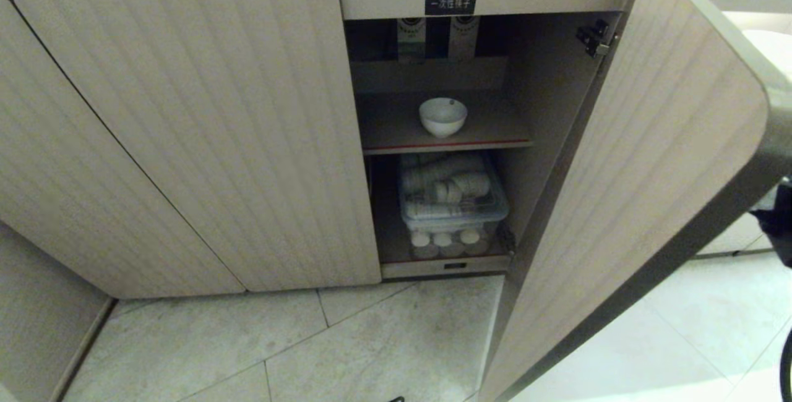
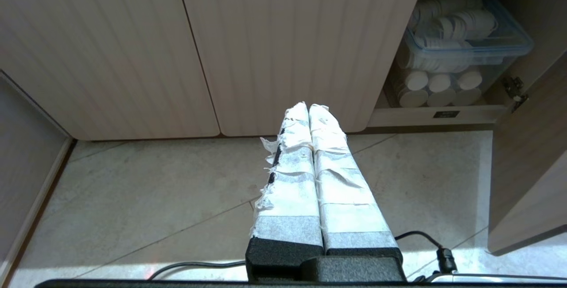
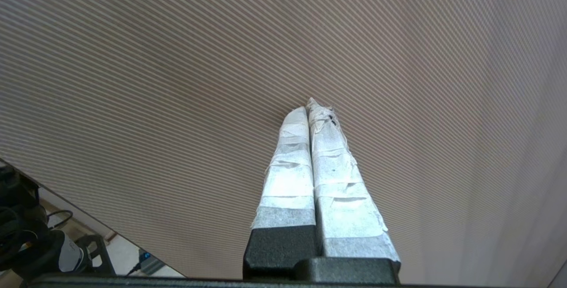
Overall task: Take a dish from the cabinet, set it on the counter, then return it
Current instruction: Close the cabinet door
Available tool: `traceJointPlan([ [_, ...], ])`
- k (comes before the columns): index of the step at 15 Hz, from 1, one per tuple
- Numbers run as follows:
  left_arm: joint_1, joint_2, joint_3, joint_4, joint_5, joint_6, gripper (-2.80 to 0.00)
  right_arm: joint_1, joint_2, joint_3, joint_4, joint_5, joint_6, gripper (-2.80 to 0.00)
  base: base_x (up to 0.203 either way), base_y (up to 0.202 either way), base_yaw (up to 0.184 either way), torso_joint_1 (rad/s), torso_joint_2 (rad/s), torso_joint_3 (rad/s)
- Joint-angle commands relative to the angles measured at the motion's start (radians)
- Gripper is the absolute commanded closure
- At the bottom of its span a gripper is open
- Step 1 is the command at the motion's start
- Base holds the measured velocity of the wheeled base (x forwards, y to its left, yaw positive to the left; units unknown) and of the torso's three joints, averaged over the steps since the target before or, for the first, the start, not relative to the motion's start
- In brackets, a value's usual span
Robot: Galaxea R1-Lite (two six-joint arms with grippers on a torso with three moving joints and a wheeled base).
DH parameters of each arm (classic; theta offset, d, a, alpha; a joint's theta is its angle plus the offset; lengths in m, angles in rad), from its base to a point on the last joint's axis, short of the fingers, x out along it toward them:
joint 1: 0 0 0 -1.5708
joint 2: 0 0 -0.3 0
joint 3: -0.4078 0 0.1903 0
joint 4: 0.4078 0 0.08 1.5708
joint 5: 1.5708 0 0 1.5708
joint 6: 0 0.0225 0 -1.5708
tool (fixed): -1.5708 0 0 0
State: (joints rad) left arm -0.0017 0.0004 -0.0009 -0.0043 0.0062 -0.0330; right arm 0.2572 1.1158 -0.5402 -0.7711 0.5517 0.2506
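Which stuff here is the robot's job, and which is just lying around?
For the job:
- cabinet, its right door open
- right gripper, shut, facing that door

Just there:
- white bowl on the upper shelf
- clear bin of cups
- left gripper, shut, above the floor

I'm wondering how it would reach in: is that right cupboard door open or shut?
Open. The right door stands swung out, baring the shelf with the bowl and a bin of cups below.
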Motion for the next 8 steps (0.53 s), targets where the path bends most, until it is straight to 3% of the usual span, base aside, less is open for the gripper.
traceJointPlan([
  [1, 0.0, 0.0, -0.001, 0.0, -0.001, -0.001, 0.0, 0.004, 0.032, -0.004, -0.014, 0.004, 0.001, 0.0, 0.0, 0.0, 0.0, 0.0, 0.0, 0.0],
  [8, 0.0, 0.0, 0.0, 0.0, 0.0, -0.001, 0.0, 0.007, 0.13, -0.007, -0.119, 0.002, -0.031, 0.0, 0.0, 0.0, 0.0, 0.0, 0.0, 0.0],
])
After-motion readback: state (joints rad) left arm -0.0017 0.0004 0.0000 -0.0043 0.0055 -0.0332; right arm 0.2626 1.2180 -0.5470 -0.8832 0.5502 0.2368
